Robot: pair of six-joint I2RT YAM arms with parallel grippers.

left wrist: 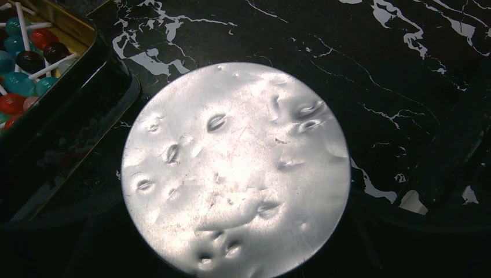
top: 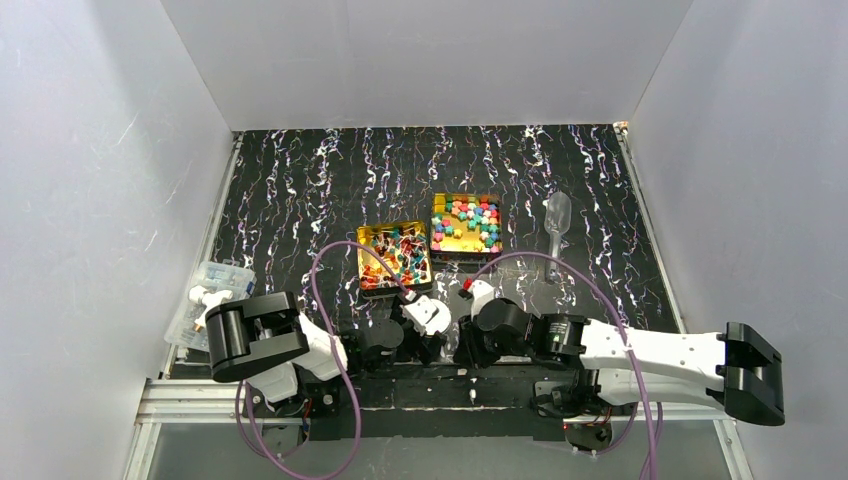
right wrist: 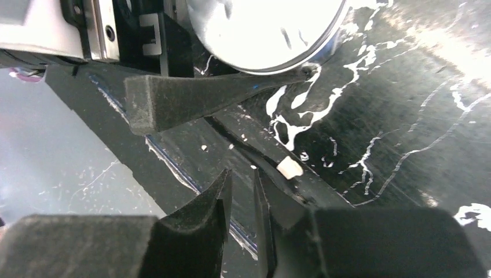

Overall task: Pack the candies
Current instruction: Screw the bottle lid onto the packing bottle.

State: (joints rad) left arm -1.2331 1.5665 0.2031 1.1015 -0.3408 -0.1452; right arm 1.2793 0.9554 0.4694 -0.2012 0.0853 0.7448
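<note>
Gold tins [top: 446, 236] just ahead of my arms hold every one of the candies [top: 395, 255] I can see, lollipops in the nearer, stars in the farther, so I judge the packing barely begun. My left gripper [top: 428, 318] straddles a dented round lid [left wrist: 237, 168] on the table; I cannot tell whether it grips. My right gripper [right wrist: 241, 185] is pressed nearly together, empty.
</note>
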